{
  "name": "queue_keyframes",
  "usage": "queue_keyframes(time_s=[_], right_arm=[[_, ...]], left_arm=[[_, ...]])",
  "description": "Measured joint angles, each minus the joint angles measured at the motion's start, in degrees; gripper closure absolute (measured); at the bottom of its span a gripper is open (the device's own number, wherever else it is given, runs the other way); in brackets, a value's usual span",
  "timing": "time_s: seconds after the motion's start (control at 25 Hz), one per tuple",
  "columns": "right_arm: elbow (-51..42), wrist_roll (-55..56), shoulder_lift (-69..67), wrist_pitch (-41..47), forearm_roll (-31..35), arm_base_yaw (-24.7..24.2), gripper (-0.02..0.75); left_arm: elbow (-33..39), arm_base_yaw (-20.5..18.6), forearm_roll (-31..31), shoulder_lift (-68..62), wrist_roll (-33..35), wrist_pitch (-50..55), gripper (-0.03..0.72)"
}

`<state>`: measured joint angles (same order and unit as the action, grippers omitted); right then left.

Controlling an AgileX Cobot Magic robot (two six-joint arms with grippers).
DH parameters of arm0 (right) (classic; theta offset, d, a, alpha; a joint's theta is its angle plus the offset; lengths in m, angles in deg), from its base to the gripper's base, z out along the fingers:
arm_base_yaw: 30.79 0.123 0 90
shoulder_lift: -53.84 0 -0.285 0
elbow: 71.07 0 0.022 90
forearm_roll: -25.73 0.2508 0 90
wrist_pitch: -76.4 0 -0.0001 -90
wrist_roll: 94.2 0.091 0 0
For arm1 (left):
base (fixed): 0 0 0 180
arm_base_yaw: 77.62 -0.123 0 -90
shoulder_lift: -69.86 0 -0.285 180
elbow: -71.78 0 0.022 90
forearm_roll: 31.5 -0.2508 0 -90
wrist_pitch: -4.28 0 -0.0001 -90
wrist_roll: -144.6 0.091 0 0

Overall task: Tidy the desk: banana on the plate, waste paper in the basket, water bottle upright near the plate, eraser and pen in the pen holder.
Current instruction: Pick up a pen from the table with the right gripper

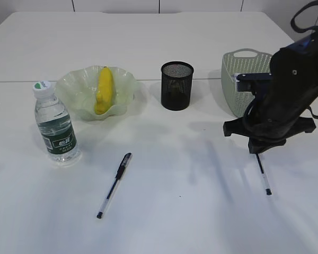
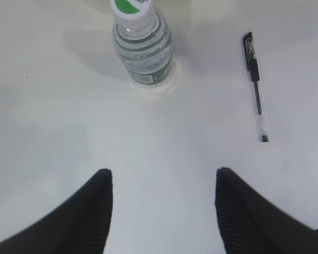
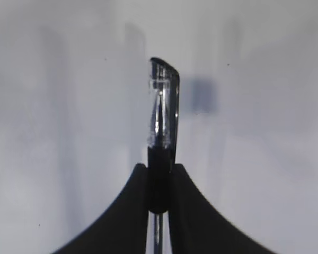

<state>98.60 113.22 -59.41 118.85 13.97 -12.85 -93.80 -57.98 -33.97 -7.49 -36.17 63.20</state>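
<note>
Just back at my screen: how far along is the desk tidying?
Done: banana on the plate, water bottle upright beside it. In hand: the right tool is closed on one pen. Left: both pens into the pen holder. Eraser and waste paper aren't visible.
</note>
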Motion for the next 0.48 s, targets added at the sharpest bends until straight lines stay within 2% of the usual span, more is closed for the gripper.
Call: queue_keyframes(time_s=[0.48], right_arm=[[0.0, -6.04, 10.69, -2.51, -0.36, 0.0, 0.687]], left_arm=[[0.0, 0.0, 0.0, 0.0, 0.0, 0.22, 0.255]])
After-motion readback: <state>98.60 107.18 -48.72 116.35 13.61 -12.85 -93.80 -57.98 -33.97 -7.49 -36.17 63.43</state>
